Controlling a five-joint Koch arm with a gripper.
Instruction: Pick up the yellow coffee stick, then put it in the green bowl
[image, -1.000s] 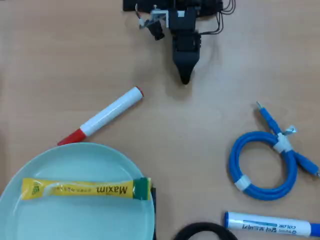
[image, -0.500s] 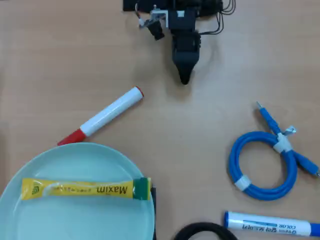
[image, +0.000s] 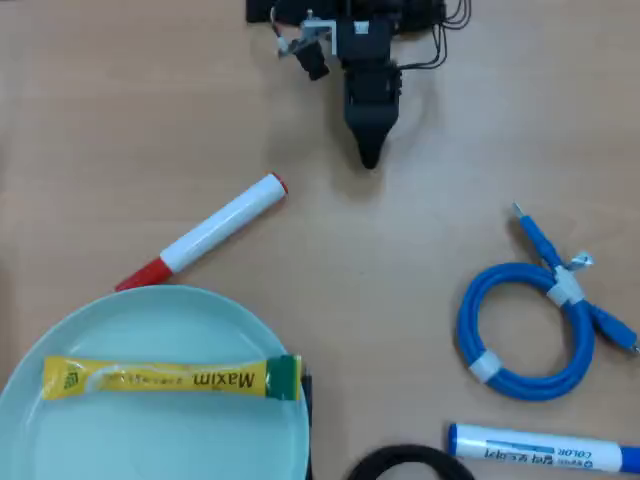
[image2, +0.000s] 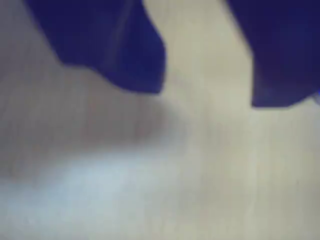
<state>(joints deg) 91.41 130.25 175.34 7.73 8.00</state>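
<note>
The yellow coffee stick (image: 170, 378) lies flat inside the green bowl (image: 60, 450) at the lower left of the overhead view, its green end pointing right. My gripper (image: 368, 155) is far from it at the top centre, folded back near the arm's base, and from above it looks like one dark point. In the wrist view my gripper (image2: 206, 97) shows two blurred dark fingertips (image2: 145, 75) held apart, with only bare table between them. Nothing is in its grasp.
A white marker with a red cap (image: 205, 232) lies just above the bowl's rim. A coiled blue cable (image: 530, 330) sits at the right, a blue-capped marker (image: 540, 447) below it. Something black (image: 400, 465) pokes in at the bottom edge.
</note>
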